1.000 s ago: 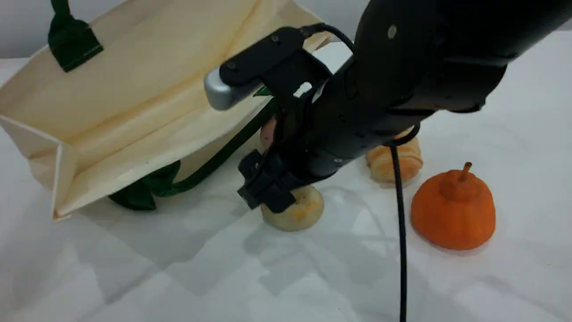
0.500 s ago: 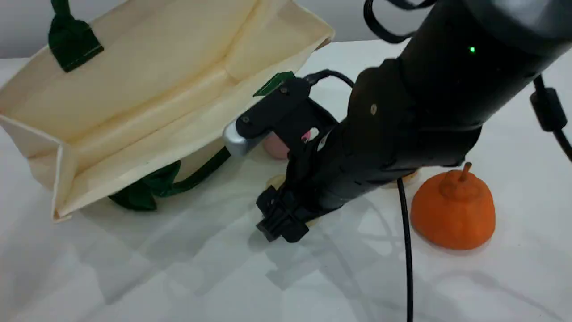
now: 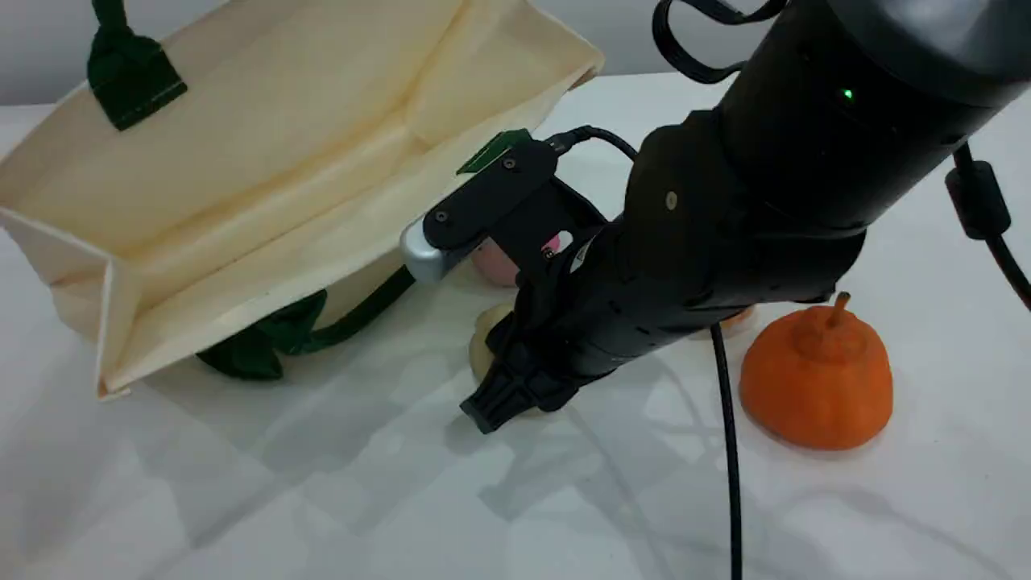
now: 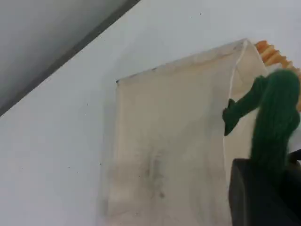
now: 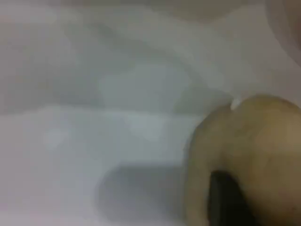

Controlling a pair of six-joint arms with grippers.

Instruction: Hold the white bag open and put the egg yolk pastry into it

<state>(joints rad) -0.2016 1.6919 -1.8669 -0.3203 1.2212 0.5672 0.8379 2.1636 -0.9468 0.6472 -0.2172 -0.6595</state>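
Two grippers are at work, though only the right gripper [image 3: 503,395] shows in the scene view: it is down at the table [image 3: 322,499], its jaws drawn in around the egg yolk pastry [image 3: 482,342], which still sits on the cloth. Most of the bun is hidden behind the black fingers there; the right wrist view shows its pale beige dome [image 5: 249,155] pressed against a dark fingertip [image 5: 225,197], blurred, so the grip looks firm but I cannot be certain how tight it is.

The left gripper [image 4: 263,193] is clenched on a green rope handle [image 4: 275,117] of the white bag [image 3: 266,161] (its own camera shows the handle rising straight from the dark fingertip). The bag lies tilted with its mouth gaping toward the camera, the other green handle [image 3: 322,326] trailing beneath it onto the table.

Just behind the right arm sits a pink ball [image 3: 493,264]. An orange pumpkin [image 3: 815,379] stands well to the right, apart from the rest.
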